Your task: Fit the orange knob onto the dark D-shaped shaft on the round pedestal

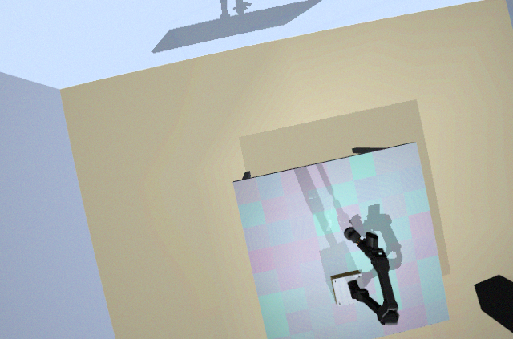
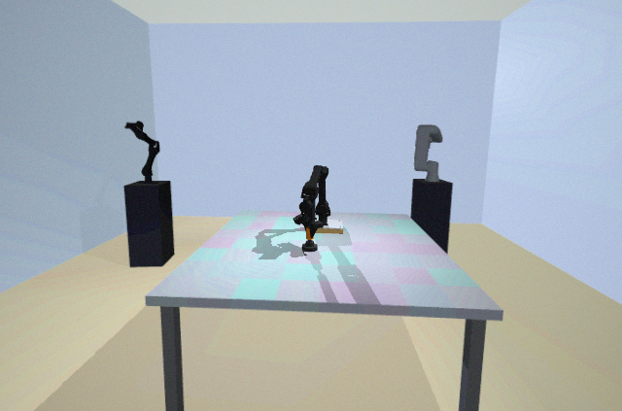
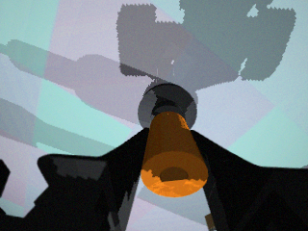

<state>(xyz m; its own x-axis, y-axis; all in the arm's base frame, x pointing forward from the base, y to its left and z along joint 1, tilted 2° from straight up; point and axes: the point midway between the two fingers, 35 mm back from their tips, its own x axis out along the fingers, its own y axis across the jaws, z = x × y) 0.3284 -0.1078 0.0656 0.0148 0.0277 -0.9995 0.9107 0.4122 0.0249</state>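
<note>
The black parallel jaws are seen clamped on the smooth orange cylindrical knob (image 3: 172,154), one dark finger (image 3: 120,164) pressed to each side of it. In the wrist view the knob is held upright, its far end directly over the round dark grey pedestal (image 3: 144,110), whose rim shows as a ring around the knob's tip. A recess is visible in the knob's near end. The shaft itself is hidden behind the knob, so how far the knob is seated cannot be told.

From the exterior view, the knob (image 2: 308,232) is shown as a short orange column just above the pedestal (image 2: 309,246), near the middle of the worktop (image 2: 321,303), a grey-edged slab chequered in pale pink and turquoise. The black six-joint arm (image 2: 316,190) is folded above it, rising from a white base plate (image 1: 340,290). Dark shadows are cast across the chequered surface.
</note>
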